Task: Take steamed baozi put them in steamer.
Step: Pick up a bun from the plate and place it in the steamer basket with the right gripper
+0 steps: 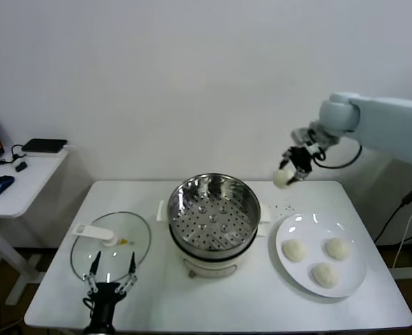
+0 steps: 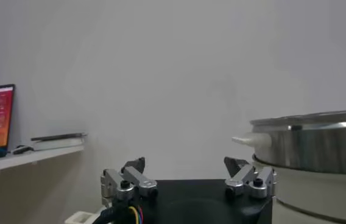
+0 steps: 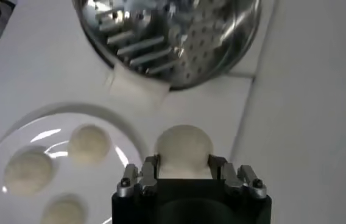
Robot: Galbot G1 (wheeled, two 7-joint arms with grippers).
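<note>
Steel steamer (image 1: 213, 213) lies left of and below your right gripper (image 1: 290, 169), which is raised and clamped on one baozi (image 1: 281, 178), three remain on the plate (image 1: 352, 276), and the left gripper (image 1: 110, 273) idles apart near the counter's (image 1: 262, 300) front.

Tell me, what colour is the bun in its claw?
Creamy white baozi, clearest in the right wrist view.

One creamy-white baozi (image 1: 281, 178) hangs in the air, pinched in the right gripper (image 1: 290, 170), beyond the steamer's (image 1: 214, 209) far right rim. Three more baozi (image 1: 293, 250) lie on a white plate (image 1: 352, 278). The shiny perforated steamer basket stands empty.
</note>
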